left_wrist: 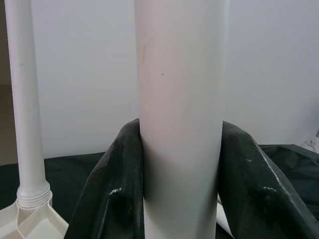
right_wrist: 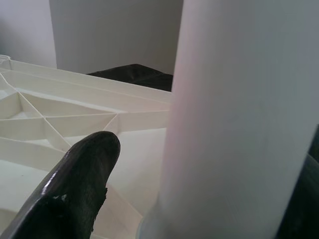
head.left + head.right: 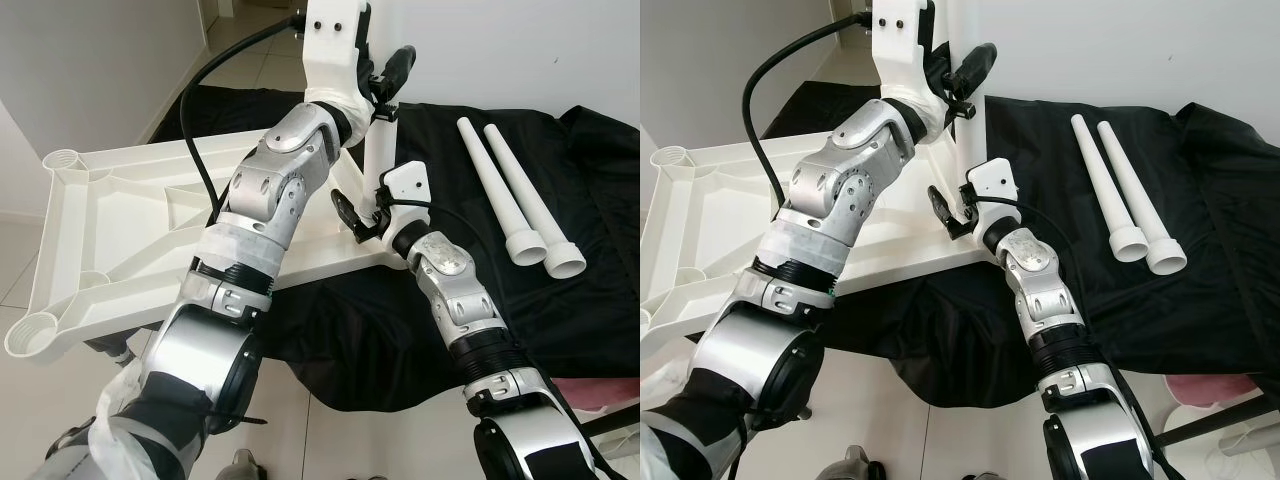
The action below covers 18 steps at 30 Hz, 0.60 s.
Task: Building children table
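The white table top (image 3: 130, 210) lies upside down, partly on a black cloth. At its near right corner a white leg (image 3: 377, 150) stands upright. My left gripper (image 3: 388, 85) is shut on that leg high up; in the left wrist view both black fingers (image 1: 112, 184) press its sides. My right gripper (image 3: 362, 215) is down at the leg's base, open, with one finger (image 2: 79, 184) apart from the leg (image 2: 234, 114). A second leg (image 1: 22, 99) stands upright in another corner socket.
Two loose white legs (image 3: 500, 180) (image 3: 535, 195) lie side by side on the black cloth (image 3: 590, 270) to my right. Open corner sockets (image 3: 65, 160) (image 3: 35, 332) show on the table top's left side. Tiled floor lies below, and a pink object (image 3: 600, 390) sits at lower right.
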Tool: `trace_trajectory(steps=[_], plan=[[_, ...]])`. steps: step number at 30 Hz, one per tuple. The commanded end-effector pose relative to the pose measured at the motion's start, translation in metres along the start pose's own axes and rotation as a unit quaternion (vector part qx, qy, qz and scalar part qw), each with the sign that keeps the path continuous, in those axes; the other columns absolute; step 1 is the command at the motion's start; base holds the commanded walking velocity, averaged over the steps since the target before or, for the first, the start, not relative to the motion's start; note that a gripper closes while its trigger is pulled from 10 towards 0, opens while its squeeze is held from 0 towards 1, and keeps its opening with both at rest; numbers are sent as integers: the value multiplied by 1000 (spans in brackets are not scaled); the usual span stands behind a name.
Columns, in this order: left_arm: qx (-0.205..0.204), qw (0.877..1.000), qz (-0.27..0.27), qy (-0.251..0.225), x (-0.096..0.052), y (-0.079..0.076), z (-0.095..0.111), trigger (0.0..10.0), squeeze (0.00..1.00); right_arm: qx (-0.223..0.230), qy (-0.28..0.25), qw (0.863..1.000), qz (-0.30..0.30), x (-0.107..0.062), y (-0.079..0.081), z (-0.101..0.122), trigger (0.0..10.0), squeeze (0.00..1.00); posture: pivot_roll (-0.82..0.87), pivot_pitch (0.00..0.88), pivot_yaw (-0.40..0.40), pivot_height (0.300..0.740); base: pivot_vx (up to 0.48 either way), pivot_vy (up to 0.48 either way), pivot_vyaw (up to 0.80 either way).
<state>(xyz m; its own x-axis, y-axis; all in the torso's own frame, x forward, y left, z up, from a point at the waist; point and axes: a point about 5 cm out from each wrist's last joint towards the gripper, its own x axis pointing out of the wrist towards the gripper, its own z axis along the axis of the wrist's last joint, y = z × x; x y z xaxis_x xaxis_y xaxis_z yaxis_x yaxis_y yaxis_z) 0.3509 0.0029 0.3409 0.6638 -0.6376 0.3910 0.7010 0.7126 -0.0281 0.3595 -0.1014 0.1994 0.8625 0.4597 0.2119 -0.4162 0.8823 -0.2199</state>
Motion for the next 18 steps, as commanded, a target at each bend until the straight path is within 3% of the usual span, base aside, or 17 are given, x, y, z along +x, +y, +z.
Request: trace_trajectory(steps=[1, 14, 18], plan=[[3, 1000, -14, -1, 1, -10, 1, 10000, 0, -2, -13, 1000, -5, 4, -1, 5, 10000, 0, 40, 39, -24, 740, 0, 0, 0], [3, 1000, -12, 1, 0, -13, -2, 10000, 0, 15, -34, 999, -31, 5, -6, 11, 10000, 0, 36, 39, -21, 740, 0, 0, 0], [25, 1000, -9, 4, 0, -13, -3, 10000, 0, 34, -41, 998, -36, 5, -8, 15, 10000, 0, 32, 36, -20, 740, 0, 0, 0]])
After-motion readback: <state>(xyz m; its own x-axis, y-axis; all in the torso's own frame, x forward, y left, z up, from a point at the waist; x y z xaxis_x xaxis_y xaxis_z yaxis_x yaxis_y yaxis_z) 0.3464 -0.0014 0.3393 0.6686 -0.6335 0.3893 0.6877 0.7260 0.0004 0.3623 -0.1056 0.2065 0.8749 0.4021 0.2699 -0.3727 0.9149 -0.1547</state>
